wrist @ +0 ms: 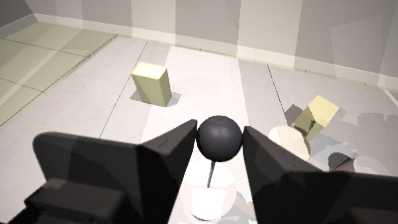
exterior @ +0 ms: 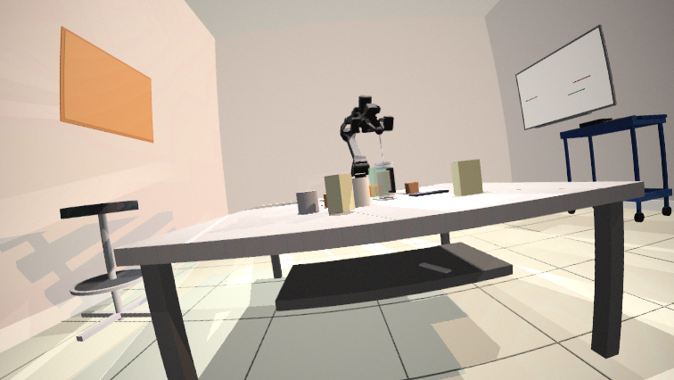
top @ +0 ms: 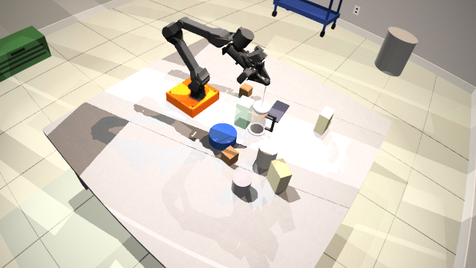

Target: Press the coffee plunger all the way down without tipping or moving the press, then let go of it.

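The gripper (wrist: 219,137) is clamped on the knob (wrist: 219,138); the rod (top: 264,94) stands fully raised, so pressing and release remain.

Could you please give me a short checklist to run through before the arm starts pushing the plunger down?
1. Hand shut on the plunger knob: ok, a finger on each side.
2. Knob centred between the fingers: ok in the wrist view.
3. Plunger rod raised and upright: ok, not yet pressed.
4. Coffee press standing upright on the table: ok.
5. Room around the press: not ok, the pale green box stands close beside it.
6. Grip firm enough not to slip: cannot tell.
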You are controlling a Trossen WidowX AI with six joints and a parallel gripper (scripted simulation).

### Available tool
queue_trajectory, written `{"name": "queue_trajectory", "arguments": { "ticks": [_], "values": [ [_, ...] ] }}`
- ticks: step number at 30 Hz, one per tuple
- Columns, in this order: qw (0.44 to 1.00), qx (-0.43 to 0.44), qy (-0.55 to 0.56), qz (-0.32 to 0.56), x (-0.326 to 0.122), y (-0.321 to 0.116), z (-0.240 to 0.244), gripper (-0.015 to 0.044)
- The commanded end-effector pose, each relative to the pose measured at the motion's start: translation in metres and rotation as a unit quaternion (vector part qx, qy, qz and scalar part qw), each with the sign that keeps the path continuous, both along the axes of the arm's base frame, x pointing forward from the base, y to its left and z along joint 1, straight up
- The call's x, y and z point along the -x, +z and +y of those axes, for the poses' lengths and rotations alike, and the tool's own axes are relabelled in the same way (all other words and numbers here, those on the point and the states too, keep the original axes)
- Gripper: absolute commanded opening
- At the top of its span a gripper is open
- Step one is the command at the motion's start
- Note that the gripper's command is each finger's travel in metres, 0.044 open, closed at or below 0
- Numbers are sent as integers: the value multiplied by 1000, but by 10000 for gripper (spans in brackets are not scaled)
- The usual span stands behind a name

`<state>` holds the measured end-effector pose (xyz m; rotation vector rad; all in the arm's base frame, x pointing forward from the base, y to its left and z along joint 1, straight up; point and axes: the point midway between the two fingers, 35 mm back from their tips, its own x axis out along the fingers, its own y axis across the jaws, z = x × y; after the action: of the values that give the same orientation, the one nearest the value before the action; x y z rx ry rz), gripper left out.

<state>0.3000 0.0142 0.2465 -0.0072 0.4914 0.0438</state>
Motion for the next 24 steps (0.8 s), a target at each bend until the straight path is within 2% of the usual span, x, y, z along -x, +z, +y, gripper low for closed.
{"name": "queue_trajectory", "arguments": {
  "ticks": [1, 24],
  "values": [
    [1000, 2, 2, 6, -1, -9, 0, 124],
    [1000, 2, 2, 6, -8, -47, 0, 124]
  ]
}}
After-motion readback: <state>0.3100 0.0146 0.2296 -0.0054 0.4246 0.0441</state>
